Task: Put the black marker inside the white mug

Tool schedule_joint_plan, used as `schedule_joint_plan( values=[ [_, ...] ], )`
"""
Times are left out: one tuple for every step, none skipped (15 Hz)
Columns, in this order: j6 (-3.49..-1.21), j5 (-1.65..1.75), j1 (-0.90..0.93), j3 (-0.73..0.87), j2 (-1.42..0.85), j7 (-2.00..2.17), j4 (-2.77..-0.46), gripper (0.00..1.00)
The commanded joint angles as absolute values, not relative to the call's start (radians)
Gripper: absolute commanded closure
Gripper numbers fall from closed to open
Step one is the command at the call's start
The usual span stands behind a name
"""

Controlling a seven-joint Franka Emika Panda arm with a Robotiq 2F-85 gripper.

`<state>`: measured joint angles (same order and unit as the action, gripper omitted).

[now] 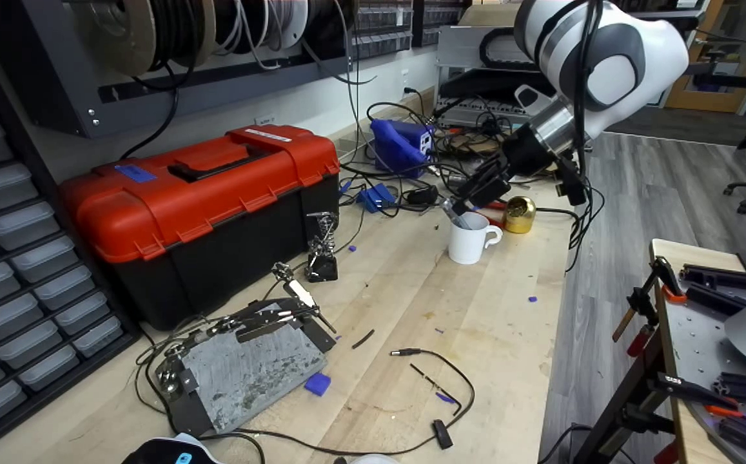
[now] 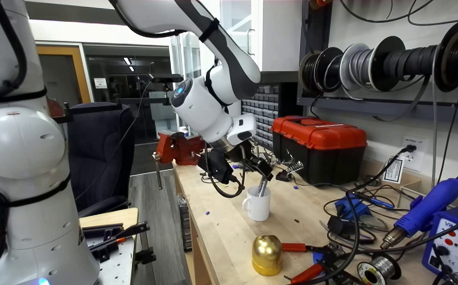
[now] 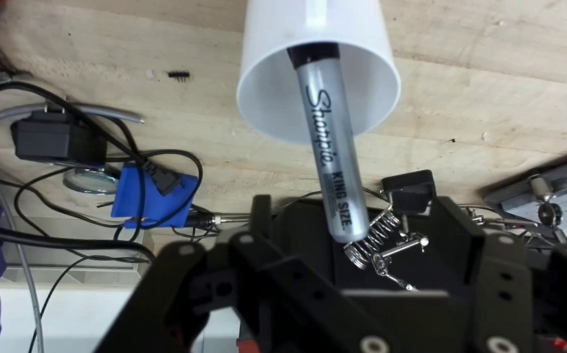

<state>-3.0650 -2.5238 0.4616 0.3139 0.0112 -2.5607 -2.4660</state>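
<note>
The white mug (image 1: 467, 245) stands upright on the bench and also shows in an exterior view (image 2: 259, 206) and in the wrist view (image 3: 268, 34). The marker (image 3: 331, 142), grey-bodied with a black part at its lower end, leans inside the mug with its grey end above the rim. It also shows in an exterior view (image 2: 262, 186). Its lower tip is hidden in the mug. My gripper (image 3: 355, 211) is open just above the mug, its fingers apart on either side of the marker's grey end, with gaps visible in the wrist view.
A gold dome-shaped container (image 2: 267, 255) and red-handled tools (image 2: 308, 273) stand near the mug. A red and black toolbox (image 1: 211, 212) is along the wall. Black cables, a blue soldering unit (image 1: 402, 145) and a small helping-hand stand (image 1: 322, 251) are on the bench.
</note>
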Motion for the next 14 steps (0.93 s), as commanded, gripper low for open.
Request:
schedule_joint_plan(
  values=[
    [-3.092,-2.565,0.470,0.302,0.068,-2.576,-2.503,0.00],
    [-3.102,-2.539,0.484,0.288,0.060,-2.529,-2.503,0.00],
    [-3.116,-2.512,0.498,0.274,0.049,-2.478,-2.501,0.00],
    [-3.133,-2.456,0.523,0.249,0.035,-2.366,-2.509,0.00],
    [-3.156,-2.437,0.392,0.079,0.019,-2.301,-2.511,0.00],
    [-3.180,-2.418,0.400,0.034,-0.003,-2.234,-2.516,0.00],
    [-3.225,-2.388,0.393,-0.026,-0.030,-2.161,-2.507,0.00],
    [-3.251,-2.355,0.389,-0.075,-0.055,-2.088,-2.506,0.00],
    [-3.280,-2.315,0.390,-0.122,-0.082,-2.007,-2.508,0.00],
    [-3.295,-2.267,0.391,-0.157,-0.105,-1.928,-2.513,0.00],
    [-3.307,-2.269,0.373,-0.195,-0.136,-1.906,-2.513,0.00],
    [-3.267,-2.305,0.412,-0.135,-0.094,-1.982,-2.511,0.00],
    [-3.278,-2.293,0.408,-0.164,-0.119,-1.947,-2.511,0.00],
    [-3.280,-2.290,0.405,-0.176,-0.138,-1.936,-2.511,0.00]
  ],
)
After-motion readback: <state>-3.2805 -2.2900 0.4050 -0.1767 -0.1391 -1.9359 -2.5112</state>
